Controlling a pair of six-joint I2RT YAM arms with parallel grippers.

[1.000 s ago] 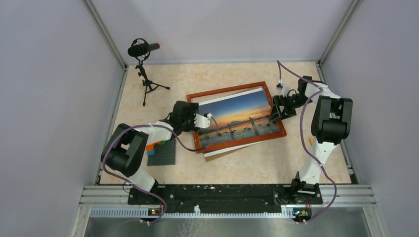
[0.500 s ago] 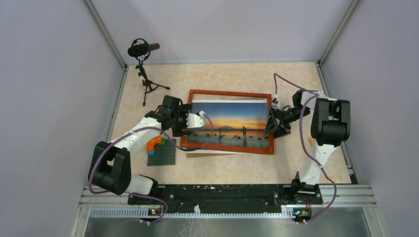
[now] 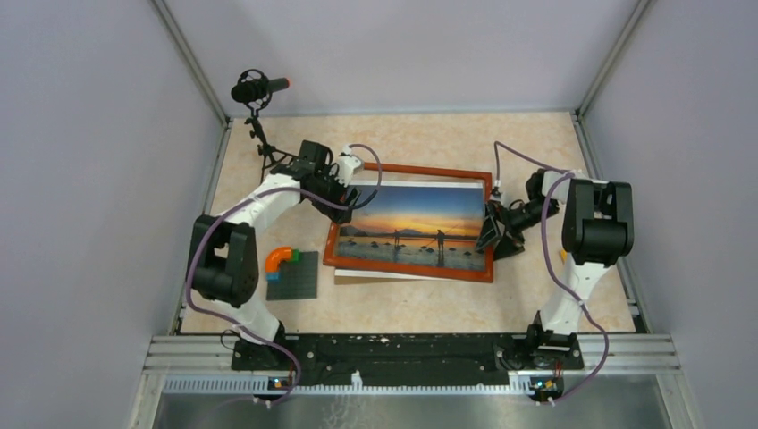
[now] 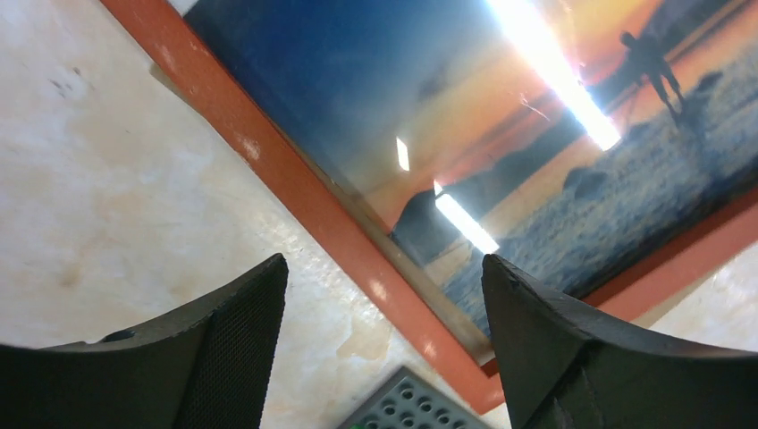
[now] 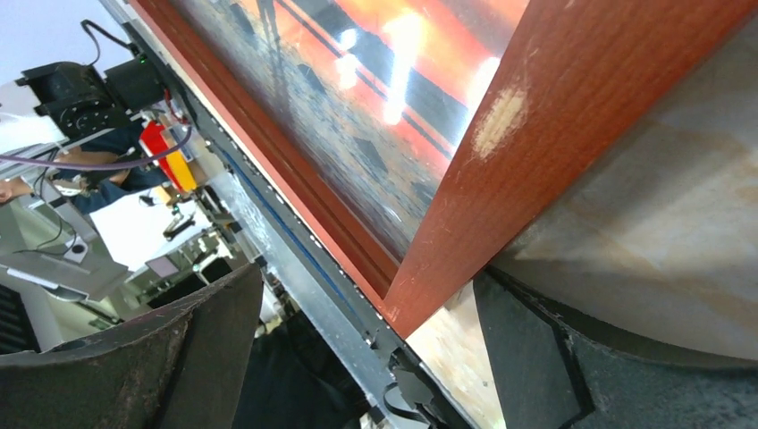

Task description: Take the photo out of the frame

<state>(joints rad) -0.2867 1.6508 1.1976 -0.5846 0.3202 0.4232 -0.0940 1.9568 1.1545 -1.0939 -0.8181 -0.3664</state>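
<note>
The frame (image 3: 407, 169), reddish-brown and glossy, lies face up mid-table with the sunset photo (image 3: 416, 219) showing inside it. A pale sheet edge (image 3: 380, 278) pokes out from under its near side. My left gripper (image 3: 347, 195) hovers open over the frame's left edge. In the left wrist view the frame's border (image 4: 295, 188) and the photo (image 4: 501, 116) run past my left gripper (image 4: 384, 261), with nothing between its fingers. My right gripper (image 3: 490, 234) stands open astride the frame's right edge. Its wrist view shows the frame's corner (image 5: 554, 134) in the gap of my right gripper (image 5: 366, 273), one finger (image 5: 572, 357) against the wood.
A grey studded baseplate (image 3: 293, 275) with an orange curved piece (image 3: 282, 257) sits left of the frame, also low in the left wrist view as the baseplate (image 4: 402, 402). A microphone on a tripod (image 3: 259, 89) stands at the far left. Walls close in on three sides.
The frame has swung from tilted to nearly square with the table. My left gripper turned and rose a little over the frame's left side. The right gripper stayed at the right edge.
</note>
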